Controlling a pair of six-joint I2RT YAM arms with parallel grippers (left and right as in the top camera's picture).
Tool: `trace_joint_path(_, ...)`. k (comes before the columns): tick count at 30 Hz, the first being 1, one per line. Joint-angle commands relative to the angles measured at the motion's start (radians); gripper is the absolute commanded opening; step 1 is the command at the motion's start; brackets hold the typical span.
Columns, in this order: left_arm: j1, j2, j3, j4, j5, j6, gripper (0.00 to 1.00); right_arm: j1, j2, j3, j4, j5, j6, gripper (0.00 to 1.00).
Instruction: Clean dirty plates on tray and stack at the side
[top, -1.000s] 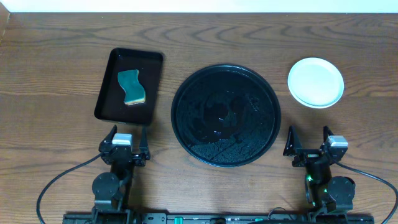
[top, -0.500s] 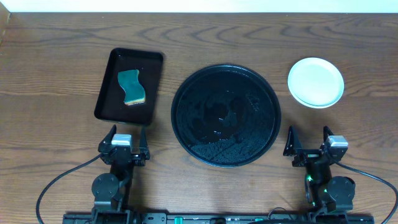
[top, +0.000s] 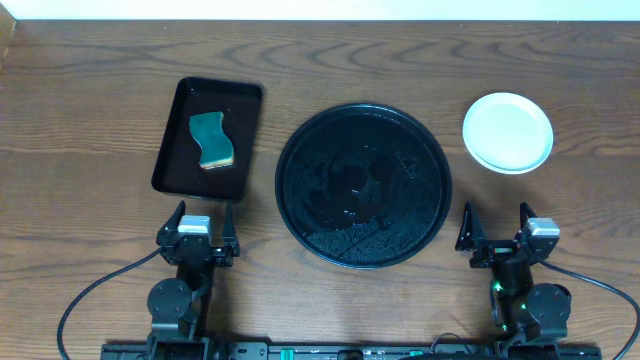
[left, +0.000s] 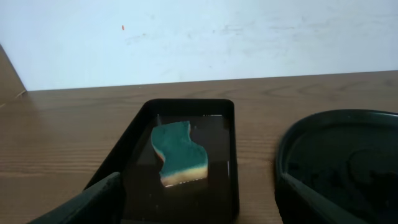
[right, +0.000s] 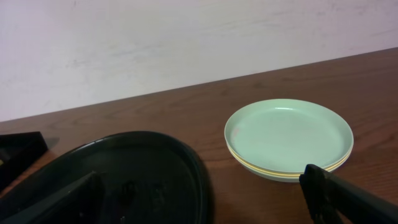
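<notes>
Well, with the plates (top: 508, 131) stacked right of the tray (top: 296, 140) and the left gripper (top: 205, 215) and right gripper (top: 495, 215) both released, empty, I'd park them well clear of that stack.

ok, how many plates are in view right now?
2 clearly: a light blue-green plate on top of a pale yellow plate, whose rim just shows, stacked right of the round tray. Another may be hidden under the stack.

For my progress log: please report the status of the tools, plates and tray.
Left tool open, right tool open, both empty. Plates stacked right of tray; tray holds none. No obstruction seen.
</notes>
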Motion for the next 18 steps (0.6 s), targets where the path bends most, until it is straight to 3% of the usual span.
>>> trace_joint_path(1,0.004,-0.010,-0.010,-0.050,-0.043,0.017,0.78,-0.009,-0.005,-0.001,-0.004,-0.001,-0.014,0.99)
trace_joint_path(10,0.004,-0.010,-0.010,-0.050,-0.069,-0.085,0.77,-0.009,-0.005,-0.001,-0.004,-0.001,-0.014,0.99)
trace_joint_path(18,0.004,-0.010,-0.010,-0.050,-0.068,-0.088,0.78,-0.009,-0.005,-0.001,-0.004,-0.001,-0.014,0.99)
